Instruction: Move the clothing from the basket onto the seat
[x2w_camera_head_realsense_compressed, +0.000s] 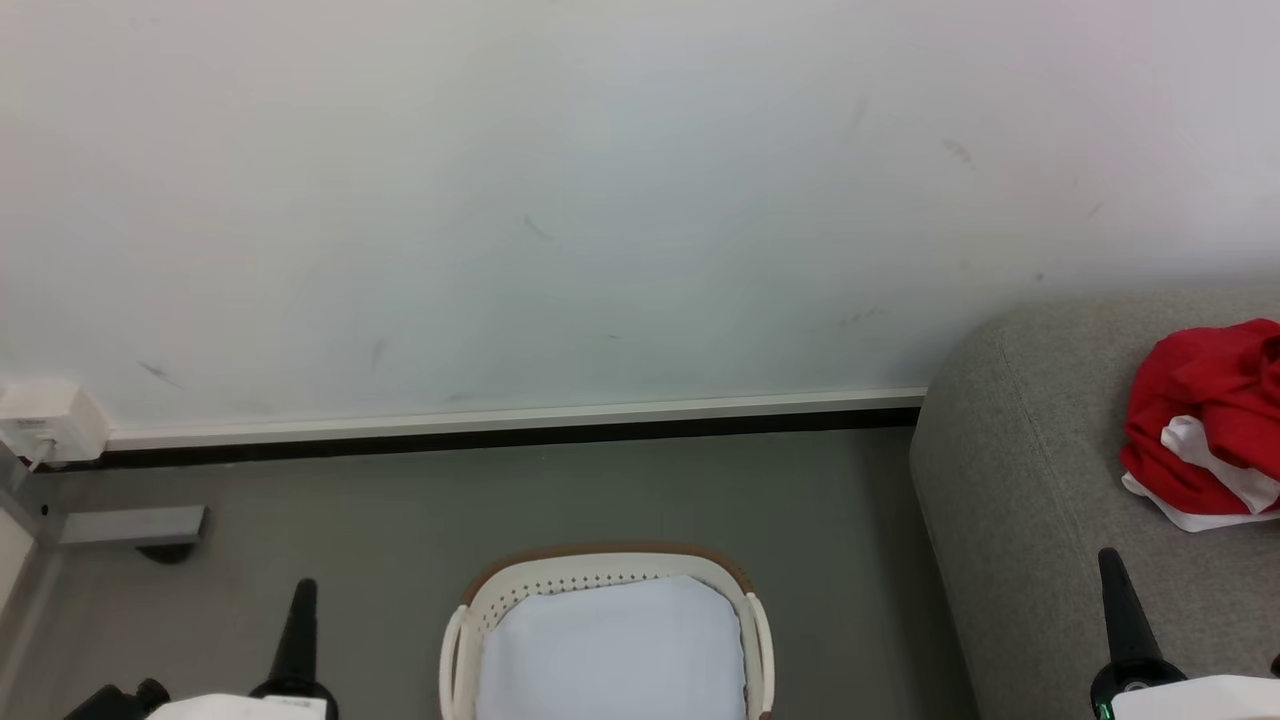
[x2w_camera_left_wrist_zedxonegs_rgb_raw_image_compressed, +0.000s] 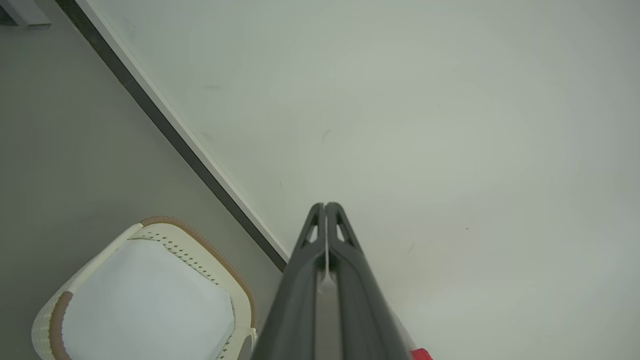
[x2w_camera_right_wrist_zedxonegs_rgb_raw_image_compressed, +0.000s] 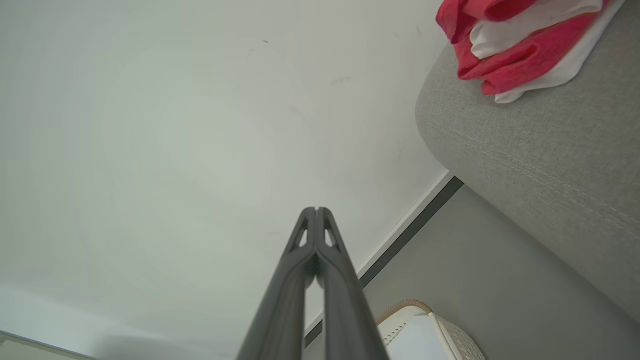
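Both arms low in head view: left gripper (x2w_camera_head_realsense_compressed: 303, 600) lower left, right gripper (x2w_camera_head_realsense_compressed: 1112, 575) lower right, each pointing up, jaws pressed together tip to tip, nothing held between them.

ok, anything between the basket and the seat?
Nothing: just bare grey floor between the basket and the seat in the head view. The right wrist view shows the same bare strip.
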